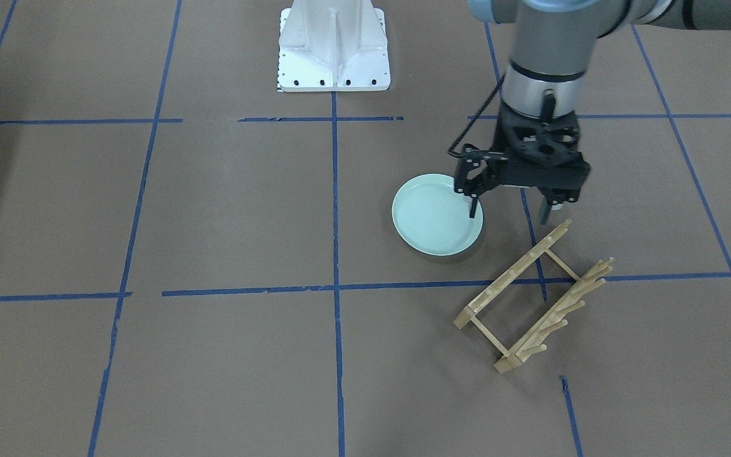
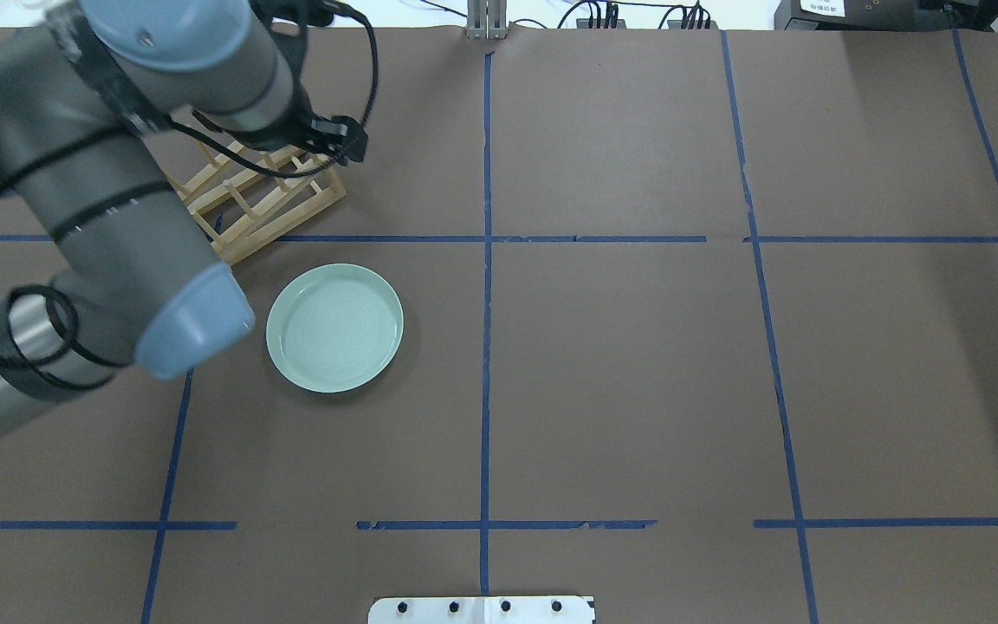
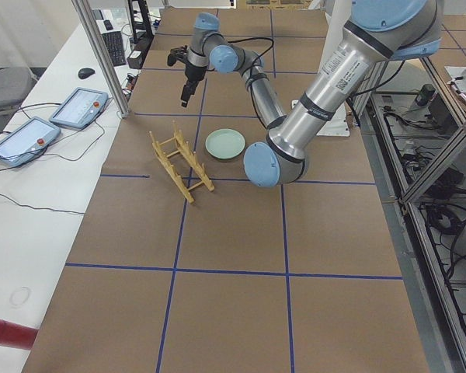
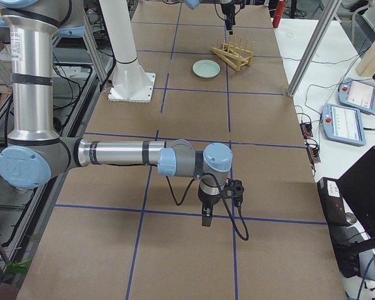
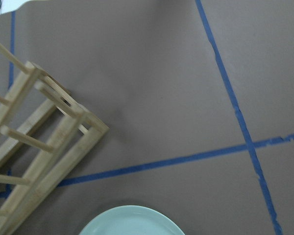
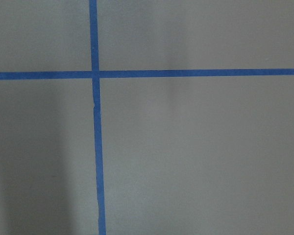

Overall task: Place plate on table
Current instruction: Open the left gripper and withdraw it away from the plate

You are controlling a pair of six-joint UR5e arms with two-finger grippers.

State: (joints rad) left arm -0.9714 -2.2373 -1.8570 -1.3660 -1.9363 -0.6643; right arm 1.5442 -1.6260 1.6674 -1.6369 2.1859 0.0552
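Note:
The pale mint-green plate (image 1: 432,219) lies flat and upright on the brown table (image 1: 213,209), beside the wooden peg rack (image 1: 530,298). It also shows in the overhead view (image 2: 334,328) and at the bottom edge of the left wrist view (image 5: 132,223). My left gripper (image 1: 509,209) hangs above the table between plate and rack, open and empty, one finger over the plate's rim. My right gripper (image 4: 206,215) hovers low over the table far from the plate. It shows only in the exterior right view, and it is open.
The rack (image 2: 265,204) stands upright, partly under my left arm in the overhead view. The white robot base (image 1: 334,47) stands at the table's robot-side edge. Blue tape lines (image 6: 94,147) cross the surface under my right wrist.

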